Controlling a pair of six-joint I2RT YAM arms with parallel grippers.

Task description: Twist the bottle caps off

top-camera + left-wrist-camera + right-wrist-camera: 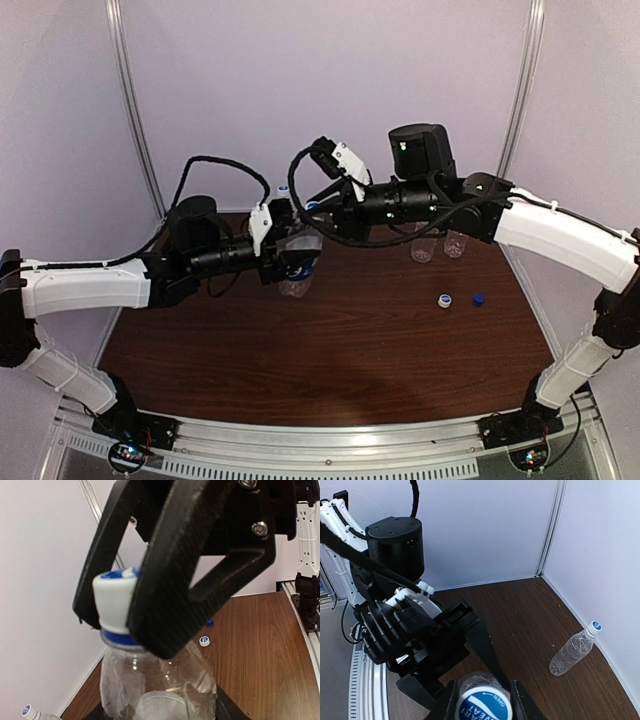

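My left gripper (288, 258) is shut on the body of a clear bottle (155, 680) and holds it slightly tilted above the table. The bottle's white cap (114, 600) has a blue centre (484, 707) and a blue ring under it. My right gripper (484, 702) comes in from above, its black fingers (165, 605) pressed against both sides of that cap. Two loose caps lie on the table at the right, one white with a blue centre (444, 299) and one dark blue (479, 299). Two clear bottles (423, 246) (455, 243) stand uncapped behind them.
A capped clear bottle (571, 649) stands upright by the back wall, near the corner. The brown table (330, 370) is walled by white panels at the back and on both sides. A metal rail (320, 445) runs along the near edge.
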